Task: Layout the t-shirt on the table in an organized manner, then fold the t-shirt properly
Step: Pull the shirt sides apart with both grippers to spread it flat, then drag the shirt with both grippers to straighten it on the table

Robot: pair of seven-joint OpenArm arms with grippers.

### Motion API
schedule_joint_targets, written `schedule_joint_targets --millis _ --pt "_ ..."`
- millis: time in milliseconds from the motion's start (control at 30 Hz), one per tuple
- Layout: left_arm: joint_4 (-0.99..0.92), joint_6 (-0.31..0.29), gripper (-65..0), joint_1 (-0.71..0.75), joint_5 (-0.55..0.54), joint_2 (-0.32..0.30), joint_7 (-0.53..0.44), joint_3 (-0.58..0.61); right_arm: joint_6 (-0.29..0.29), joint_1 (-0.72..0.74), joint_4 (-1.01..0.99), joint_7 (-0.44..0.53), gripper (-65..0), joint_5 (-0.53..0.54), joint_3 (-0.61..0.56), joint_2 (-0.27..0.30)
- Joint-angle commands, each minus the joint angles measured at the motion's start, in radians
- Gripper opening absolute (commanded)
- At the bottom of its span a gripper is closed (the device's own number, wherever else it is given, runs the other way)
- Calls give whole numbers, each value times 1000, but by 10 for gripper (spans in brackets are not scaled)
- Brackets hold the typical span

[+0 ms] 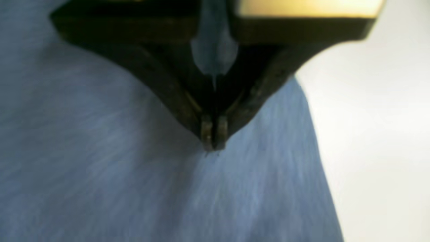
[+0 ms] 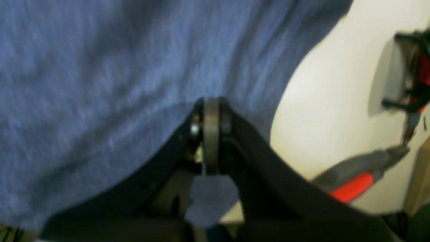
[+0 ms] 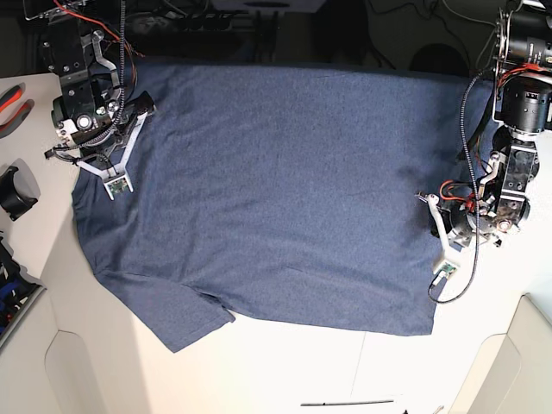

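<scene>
Lying spread over the table (image 3: pixel 293 362), the shirt (image 3: pixel 276 190) covers most of the base view, its plain blue side up and no lettering showing. One long edge runs along the table's far side at 12 o'clock, the opposite edge lies toward 6 o'clock, and a short sleeve sticks out at about 7 o'clock. The cloth is mostly flat, with faint creases near that sleeve.

The right gripper (image 3: pixel 116 184) sits at 9 o'clock in the base view, at the shirt's edge there. Its wrist view shows the jaws pressed together, with blue cloth (image 2: pixel 100 84) filling the frame above them and a small patch of it showing behind the fingertips; whether a fold is pinched between them cannot be told. At 3 o'clock in that wrist view, a red-handled tool (image 2: pixel 356 181) lies on the white surface.

The left gripper (image 3: pixel 446 269) is at 3 o'clock in the base view, at the shirt's opposite edge. In its wrist view the jaws are closed tip to tip, resting against the cloth (image 1: pixel 100 168), and a little blue cloth shows in the gap higher up; the view is too blurred to tell whether cloth is gripped. Bare table shows to the right of the shirt's edge there.
</scene>
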Motion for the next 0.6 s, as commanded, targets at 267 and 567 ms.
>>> schedule_joint_targets --millis 267,567 --pt "-74 33 -650 -38 73 -13 -78 -6 -6 116 -209 39 -650 41 4 -11" --pt "-209 45 -650 -187 114 -12 -169 -6 13 241 -360 93 -650 132 4 -71"
